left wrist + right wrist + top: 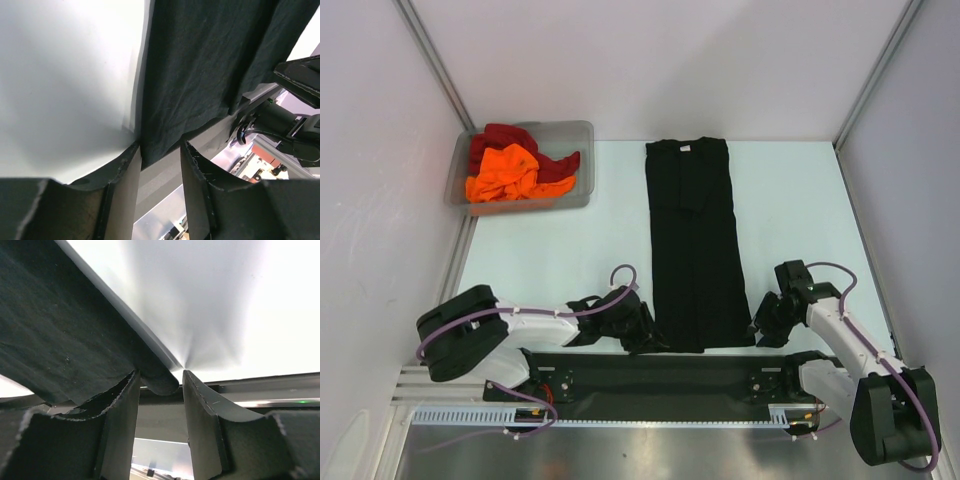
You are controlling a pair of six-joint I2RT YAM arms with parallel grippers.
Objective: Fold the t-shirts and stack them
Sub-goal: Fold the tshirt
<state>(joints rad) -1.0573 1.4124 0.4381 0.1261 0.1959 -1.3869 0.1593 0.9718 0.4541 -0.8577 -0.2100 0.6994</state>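
Pale table inside white walls, with rails running up the far corners. Black t-shirt lies flat mid-table, folded into a long narrow strip. Its collar end is toward the far wall and its hem sits right at the near table edge, just short of the black base plate.

Bare table shows on both sides of the strip, wider on the left and narrower toward the right wall. Grey bin sits in the far-left corner, well apart from the strip. It holds the orange t-shirt bunched on top of the dark red t-shirt.

Left gripper is low at the near-left hem corner. In the wrist view the left gripper has its jaws part-way apart, with the hem corner of the black cloth at the tips. There is a gap between the pads and the cloth is not clamped. White table lies to its left.

Right gripper is at the near-right hem corner. Close up the jaws are also part-way apart, and a rolled cloth edge fills most of the gap without being pinched. Bare table lies beyond it.

Both long side edges of the strip run straight.
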